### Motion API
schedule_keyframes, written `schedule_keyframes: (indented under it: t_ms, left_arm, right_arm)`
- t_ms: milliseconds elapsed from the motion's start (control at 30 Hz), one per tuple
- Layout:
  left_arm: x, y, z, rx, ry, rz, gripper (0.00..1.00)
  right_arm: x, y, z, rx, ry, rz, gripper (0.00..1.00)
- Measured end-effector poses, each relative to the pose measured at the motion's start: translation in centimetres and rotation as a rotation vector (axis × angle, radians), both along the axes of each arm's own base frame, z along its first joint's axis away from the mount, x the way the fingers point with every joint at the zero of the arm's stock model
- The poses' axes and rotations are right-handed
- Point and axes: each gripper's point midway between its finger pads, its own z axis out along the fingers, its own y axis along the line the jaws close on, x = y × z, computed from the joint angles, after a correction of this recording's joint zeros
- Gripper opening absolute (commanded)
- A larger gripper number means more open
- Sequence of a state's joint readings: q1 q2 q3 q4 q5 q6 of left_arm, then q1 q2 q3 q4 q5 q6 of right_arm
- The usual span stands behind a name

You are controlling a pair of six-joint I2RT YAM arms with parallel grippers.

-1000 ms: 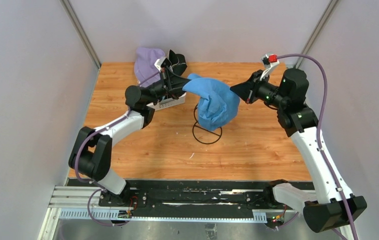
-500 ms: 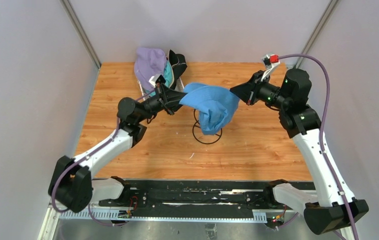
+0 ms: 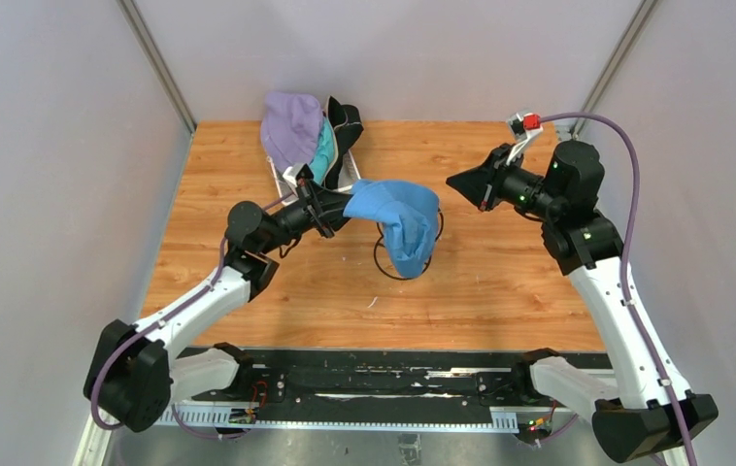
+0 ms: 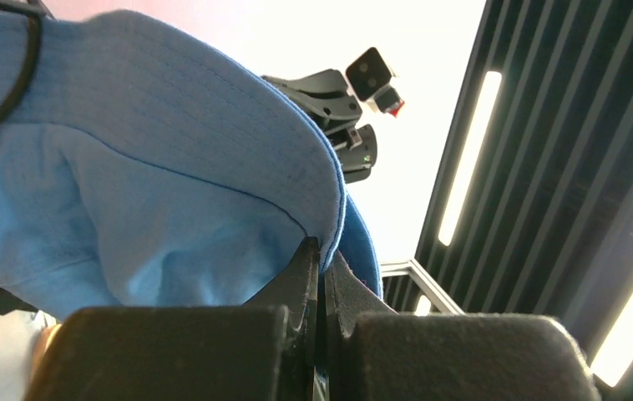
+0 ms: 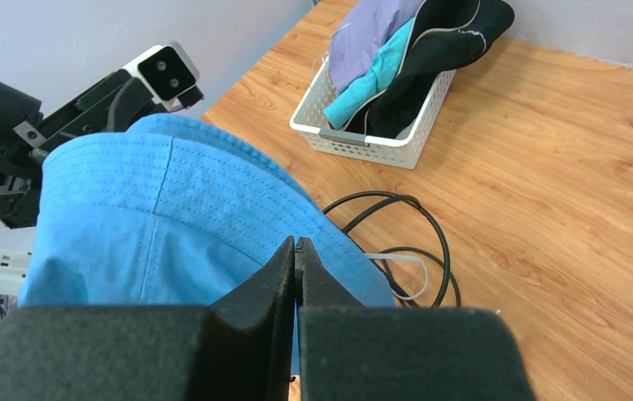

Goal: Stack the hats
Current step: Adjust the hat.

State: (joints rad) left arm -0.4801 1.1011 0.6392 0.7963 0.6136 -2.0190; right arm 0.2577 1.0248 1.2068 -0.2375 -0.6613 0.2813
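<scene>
A blue hat [image 3: 395, 216] hangs by its brim from my left gripper [image 3: 343, 207], which is shut on it; the pinch shows close up in the left wrist view [image 4: 321, 251]. The hat droops over the black wire stand [image 3: 384, 269]. My right gripper [image 3: 451, 181] is shut and sits a little right of and above the hat, with nothing between its fingers [image 5: 296, 244]. The blue hat [image 5: 171, 209] lies just beyond its tips. Lavender [image 3: 289, 124], teal [image 3: 325, 149] and black [image 3: 347, 121] hats are piled in the white basket [image 5: 363, 144] at the back.
The wire stand's loops [image 5: 446, 252] rest on the wooden table [image 3: 500, 282] under the hat, with a thin white strip beside them. The basket stands at the back left, behind my left forearm. Grey walls close in both sides.
My left arm has pulled back to the left and lower, carrying the blue hat with it. The hat's right edge has come away from my right gripper, which barely moved.
</scene>
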Motion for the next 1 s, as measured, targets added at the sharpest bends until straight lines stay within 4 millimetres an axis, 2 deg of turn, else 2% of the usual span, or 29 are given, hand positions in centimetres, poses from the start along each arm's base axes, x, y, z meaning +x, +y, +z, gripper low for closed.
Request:
schedule_keyframes:
  t_ms: [233,300,500,600,833,1000]
  left_arm:
    - [2.3,-0.4,-0.7,-0.039,0.027,0.017,0.00]
    - [3.1,-0.4,-0.2,-0.054,0.023,0.033,0.00]
    - [5.4,-0.7,2.9,-0.124,-0.049,0.079,0.00]
    - [7.0,-1.3,3.4,-0.147,-0.068,0.095,0.00]
    - [10.6,-2.2,-0.2,-0.129,0.010,0.139,0.00]
    - [12.5,-2.3,-2.5,-0.119,0.048,0.169,0.00]
  right_arm:
    - [0.3,-0.3,-0.9,-0.022,0.015,-0.025,0.08]
    - [0.6,-0.6,-1.1,-0.031,0.016,-0.044,0.10]
    - [1.8,-1.7,-1.9,-0.074,0.017,-0.131,0.10]
    - [2.5,-2.3,-2.6,-0.101,0.029,-0.168,0.11]
    - [3.3,-3.1,-3.5,-0.135,0.044,-0.224,0.13]
    - [3.5,-3.4,-3.5,-0.148,0.036,-0.240,0.19]
